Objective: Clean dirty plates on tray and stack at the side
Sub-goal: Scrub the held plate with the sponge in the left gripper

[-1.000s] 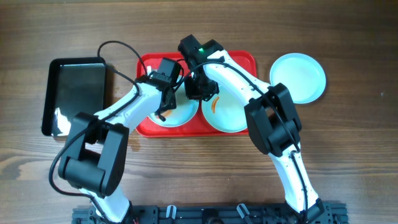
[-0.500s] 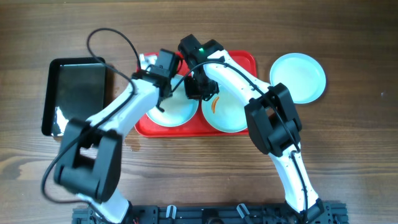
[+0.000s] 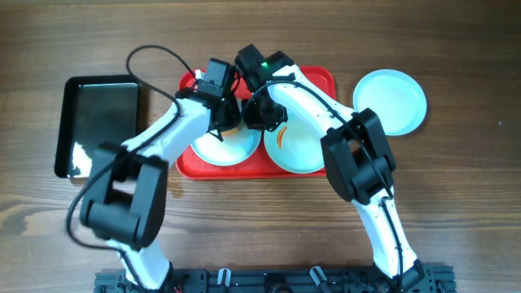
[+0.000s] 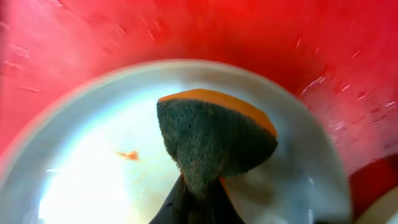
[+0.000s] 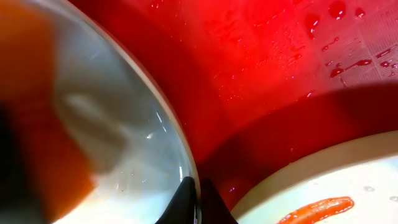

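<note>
Swung up the frame since a second ago, the left arm (image 3: 163,138) now reaches over the upper left corner of the red tray (image 3: 317,81), its wrist close beside that of the right arm (image 3: 313,102), which has kept its place. At far left of the overhead view a glossy black tray (image 3: 98,114) lies on the wooden tabletop (image 3: 456,203), near the red tray but not touching it. On the red tray's left half sits the left-hand plate (image 3: 220,150), pale and round, partly covered by both wrists. The left wrist view shows the left fingers (image 4: 180,208) pinching a sponge (image 4: 211,140), orange on top with a dark scouring face, held over the upper right part of that plate. A small orange smear (image 4: 127,155) shows on the plate's floor to the left of the sponge. Whether the sponge presses the plate cannot be told. The right fingers (image 5: 181,208), seen in the right wrist view, are pressed together on the left-hand plate's rim at its right edge, with wet red tray floor beyond. Just right of them the middle plate (image 3: 301,150) lies on the tray's right half, nearly touching its neighbour, a long orange streak (image 3: 280,137) on its left side. Off the tray, on the tabletop at upper right, rests the third plate (image 3: 391,98), its face a plain pale blue-white
</note>
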You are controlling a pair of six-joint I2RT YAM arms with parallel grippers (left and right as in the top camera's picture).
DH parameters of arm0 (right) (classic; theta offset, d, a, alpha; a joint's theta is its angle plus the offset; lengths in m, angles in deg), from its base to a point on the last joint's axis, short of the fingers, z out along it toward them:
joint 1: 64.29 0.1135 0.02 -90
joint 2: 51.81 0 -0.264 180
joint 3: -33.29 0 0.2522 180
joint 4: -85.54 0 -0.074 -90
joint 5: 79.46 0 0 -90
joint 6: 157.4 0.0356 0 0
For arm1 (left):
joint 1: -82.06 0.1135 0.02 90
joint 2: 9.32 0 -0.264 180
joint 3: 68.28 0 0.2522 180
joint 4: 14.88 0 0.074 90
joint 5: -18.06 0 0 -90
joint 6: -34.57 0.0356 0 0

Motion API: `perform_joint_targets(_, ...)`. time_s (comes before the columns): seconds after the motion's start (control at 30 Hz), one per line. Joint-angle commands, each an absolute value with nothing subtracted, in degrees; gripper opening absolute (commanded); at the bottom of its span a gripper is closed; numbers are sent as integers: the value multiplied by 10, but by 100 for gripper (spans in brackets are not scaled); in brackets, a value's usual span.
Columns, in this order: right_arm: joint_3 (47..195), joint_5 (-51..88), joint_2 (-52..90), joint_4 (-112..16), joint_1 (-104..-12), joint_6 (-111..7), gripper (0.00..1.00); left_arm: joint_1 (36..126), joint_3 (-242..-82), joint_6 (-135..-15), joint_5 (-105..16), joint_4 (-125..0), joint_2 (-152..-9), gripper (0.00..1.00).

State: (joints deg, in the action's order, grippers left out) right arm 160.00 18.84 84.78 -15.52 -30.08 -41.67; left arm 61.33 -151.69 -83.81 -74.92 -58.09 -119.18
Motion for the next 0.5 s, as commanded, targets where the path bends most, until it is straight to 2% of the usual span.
perform_joint_targets(0.0,1593,160,838,-153,-300,-413,4,613,-1521,-846,-717,-576,-1229,4)
perform_joint_targets(0.1,1593,160,838,-153,-300,-413,4,617,-1521,-846,-755,-589,-1239,4)
perform_joint_targets(0.3,1593,160,838,-151,-300,-413,4,629,-1521,-846,-980,-683,-1239,4)
perform_joint_targets(0.47,1593,160,838,-150,-300,-413,4,635,-1522,-846,-1097,-746,-1236,4)
